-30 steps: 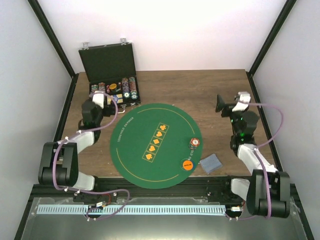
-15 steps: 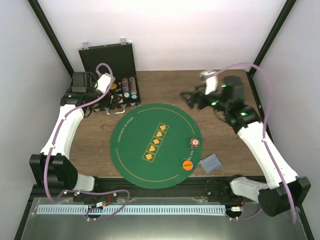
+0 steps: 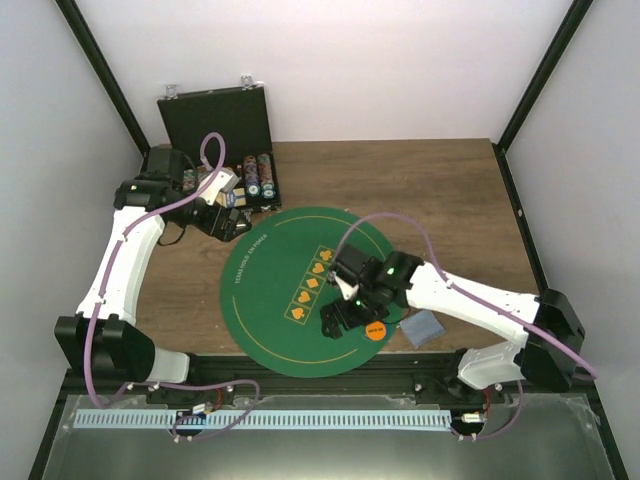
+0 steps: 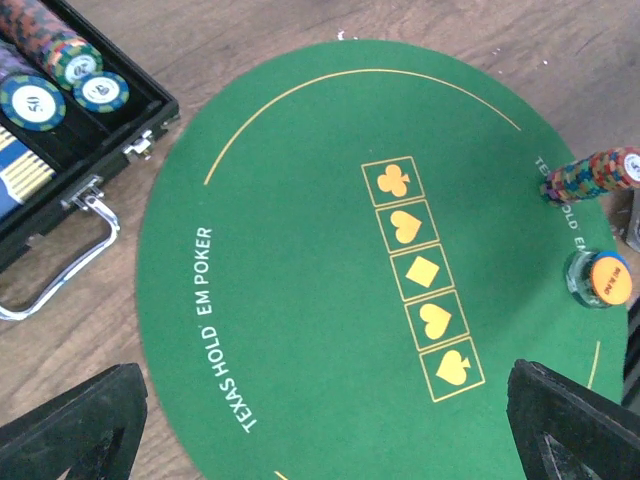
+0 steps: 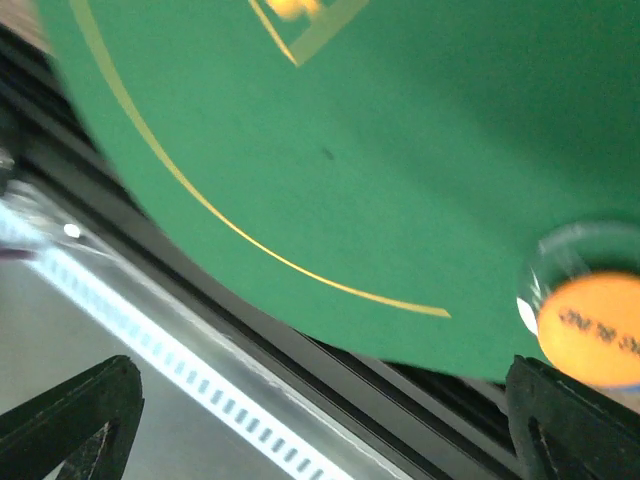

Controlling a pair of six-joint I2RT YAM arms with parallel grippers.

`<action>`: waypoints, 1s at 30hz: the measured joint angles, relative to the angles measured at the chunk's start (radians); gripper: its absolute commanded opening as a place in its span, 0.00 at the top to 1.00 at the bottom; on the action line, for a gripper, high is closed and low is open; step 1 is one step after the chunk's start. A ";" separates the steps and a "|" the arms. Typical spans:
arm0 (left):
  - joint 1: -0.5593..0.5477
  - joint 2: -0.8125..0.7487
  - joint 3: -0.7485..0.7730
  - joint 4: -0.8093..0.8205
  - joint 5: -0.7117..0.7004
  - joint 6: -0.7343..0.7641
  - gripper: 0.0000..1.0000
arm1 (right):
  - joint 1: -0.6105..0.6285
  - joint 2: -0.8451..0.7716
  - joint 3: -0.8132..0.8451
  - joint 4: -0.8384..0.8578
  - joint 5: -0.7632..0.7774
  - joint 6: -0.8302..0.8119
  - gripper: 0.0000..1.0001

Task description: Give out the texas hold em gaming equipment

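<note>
On the green felt mat (image 3: 280, 300), an orange disc (image 3: 375, 329) lies near the right rim, and a grey-blue cloth (image 3: 422, 327) rests on the wood just past it. My right gripper (image 3: 338, 318) hovers open just left of the orange disc (image 5: 590, 330), nothing between its fingers. The left wrist view shows a leaning red-and-white stack of discs (image 4: 595, 172) beyond the orange disc (image 4: 607, 278). My left gripper (image 3: 228, 222) hangs open and empty at the mat's far-left edge, beside the black case (image 3: 215, 120) with its rows of discs (image 3: 255, 175).
The case's metal handle (image 4: 60, 270) sticks out toward the mat (image 4: 300, 260). A black rail (image 5: 300, 350) and a metal tray (image 3: 300, 440) run along the near edge. Bare wooden table (image 3: 440, 190) lies at the back right. Black frame posts stand at both sides.
The right arm has swung from the back right down over the mat's near part, beside the orange disc. The left gripper has come off the case to the mat's far-left edge.
</note>
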 measured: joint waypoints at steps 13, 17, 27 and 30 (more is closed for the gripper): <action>-0.007 0.000 0.000 -0.039 0.014 -0.022 0.00 | 0.007 0.040 -0.246 0.026 0.082 0.110 0.00; -0.012 -0.001 0.000 -0.040 0.010 -0.022 0.00 | 0.000 0.056 -0.246 0.037 0.125 0.109 0.00; -0.014 -0.010 0.000 -0.048 0.006 -0.021 0.00 | -0.014 0.101 -0.246 0.022 0.218 0.100 0.00; -0.016 -0.010 -0.001 -0.049 0.006 -0.021 0.00 | -0.040 0.101 -0.247 0.027 0.235 0.085 0.00</action>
